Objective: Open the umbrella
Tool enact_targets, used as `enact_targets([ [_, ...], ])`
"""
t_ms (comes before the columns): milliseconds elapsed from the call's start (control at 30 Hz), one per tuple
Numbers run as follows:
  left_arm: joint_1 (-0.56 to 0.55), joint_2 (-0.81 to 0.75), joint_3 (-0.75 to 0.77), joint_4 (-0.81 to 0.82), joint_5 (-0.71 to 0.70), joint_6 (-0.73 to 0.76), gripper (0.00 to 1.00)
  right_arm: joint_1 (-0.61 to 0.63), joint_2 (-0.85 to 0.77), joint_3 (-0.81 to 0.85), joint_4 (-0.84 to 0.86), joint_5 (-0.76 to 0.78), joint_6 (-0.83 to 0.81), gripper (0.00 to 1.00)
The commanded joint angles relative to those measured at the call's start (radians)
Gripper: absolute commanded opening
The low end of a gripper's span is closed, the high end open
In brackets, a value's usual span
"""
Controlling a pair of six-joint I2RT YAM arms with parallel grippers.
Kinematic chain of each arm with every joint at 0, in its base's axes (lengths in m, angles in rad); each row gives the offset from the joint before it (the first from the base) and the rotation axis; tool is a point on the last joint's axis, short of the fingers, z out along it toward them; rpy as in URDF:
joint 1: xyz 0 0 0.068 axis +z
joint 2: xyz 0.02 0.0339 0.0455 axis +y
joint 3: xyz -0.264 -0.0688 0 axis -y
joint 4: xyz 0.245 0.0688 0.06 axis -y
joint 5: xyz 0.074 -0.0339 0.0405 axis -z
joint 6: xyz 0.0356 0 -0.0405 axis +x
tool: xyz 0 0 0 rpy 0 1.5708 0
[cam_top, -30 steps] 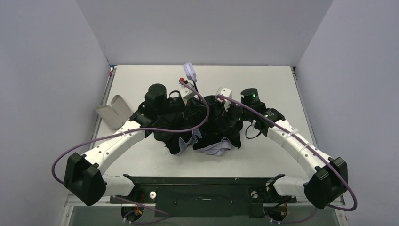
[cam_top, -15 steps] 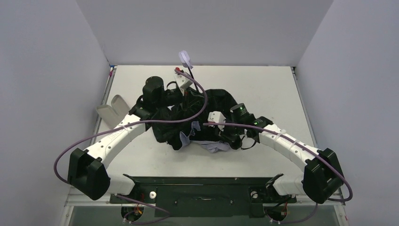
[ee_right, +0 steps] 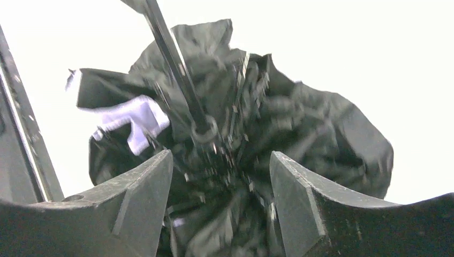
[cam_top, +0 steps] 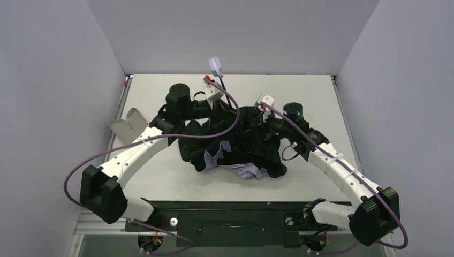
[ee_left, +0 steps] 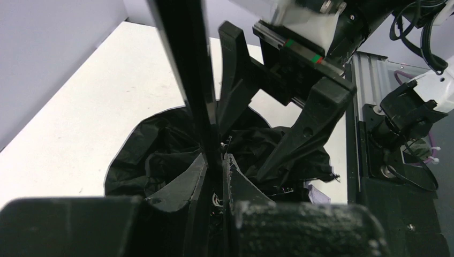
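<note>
Top external view: the umbrella lies mid-tabletop as a slumped heap, black inner side up, w/ bits of pale lilac outer cloth poking out on the near side. Its thin shaft slants up & away toward the back wall, w/ the small lilac handle at the far tip, apparently raised off the surface. So it's only part open: canopy loose, not stretched.

Left end effector is pinched tight on the shaft, somewhere btw handle & canopy. The left wrist cam shows both fingers pressed against the black rod w/ no gap. Makes sense imo: that arm acts as the anchor, holding the rod tilted & steady so the other arm has something to work against.

Right end effector stands wide apart, nothing clamped. The right wrist cam looks along the rod into the folds. The ring-like slider round the rod sits just beyond the gap btw the two fingers, w/ ribs & cloth bunched around it. It's blurry there, so can't say if a finger touches the cloth. Prob. lined up that way to straddle the rod & catch the slider, which has to travel along the rod to spread the ribs.

Pale beige case sits off by the left edge, well apart from the action.
</note>
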State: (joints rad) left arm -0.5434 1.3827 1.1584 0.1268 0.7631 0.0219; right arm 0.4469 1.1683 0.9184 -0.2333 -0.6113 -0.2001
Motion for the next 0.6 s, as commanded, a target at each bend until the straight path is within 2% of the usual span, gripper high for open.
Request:
enact_targets([
  [0, -0.015, 0.011, 0.088, 0.017, 0.047, 0.016, 0.00, 0.078, 0.030, 0.037, 0.331, 0.003, 0.213, 0.63],
  [133, -0.022, 0.024, 0.105, -0.005, 0.049, 0.024, 0.00, 0.120, 0.106, 0.055, 0.449, 0.028, 0.292, 0.61],
  [200, -0.024, 0.025, 0.110, -0.010, 0.048, 0.024, 0.00, 0.123, 0.144, 0.060, 0.491, 0.035, 0.315, 0.57],
  [333, -0.024, 0.028, 0.115, -0.021, 0.035, 0.024, 0.00, 0.124, 0.200, 0.057, 0.518, 0.038, 0.311, 0.35],
  [400, -0.022, 0.024, 0.119, -0.028, 0.025, 0.028, 0.00, 0.122, 0.214, 0.046, 0.521, 0.038, 0.305, 0.15],
  [433, -0.019, 0.022, 0.122, -0.043, 0.012, 0.033, 0.09, 0.120, 0.216, 0.037, 0.532, 0.038, 0.307, 0.02],
  [467, -0.015, 0.010, 0.121, -0.050, 0.010, 0.035, 0.15, 0.117, 0.213, 0.033, 0.546, 0.039, 0.315, 0.00],
  [500, -0.002, -0.001, 0.109, -0.062, 0.012, 0.036, 0.33, 0.114, 0.210, 0.023, 0.556, 0.041, 0.327, 0.00],
  [533, 0.007, -0.023, 0.100, -0.066, 0.015, 0.033, 0.43, 0.111, 0.205, 0.018, 0.580, 0.044, 0.330, 0.00],
  [567, 0.030, -0.039, 0.074, -0.082, 0.025, 0.027, 0.58, 0.110, 0.202, 0.011, 0.592, 0.044, 0.336, 0.00],
])
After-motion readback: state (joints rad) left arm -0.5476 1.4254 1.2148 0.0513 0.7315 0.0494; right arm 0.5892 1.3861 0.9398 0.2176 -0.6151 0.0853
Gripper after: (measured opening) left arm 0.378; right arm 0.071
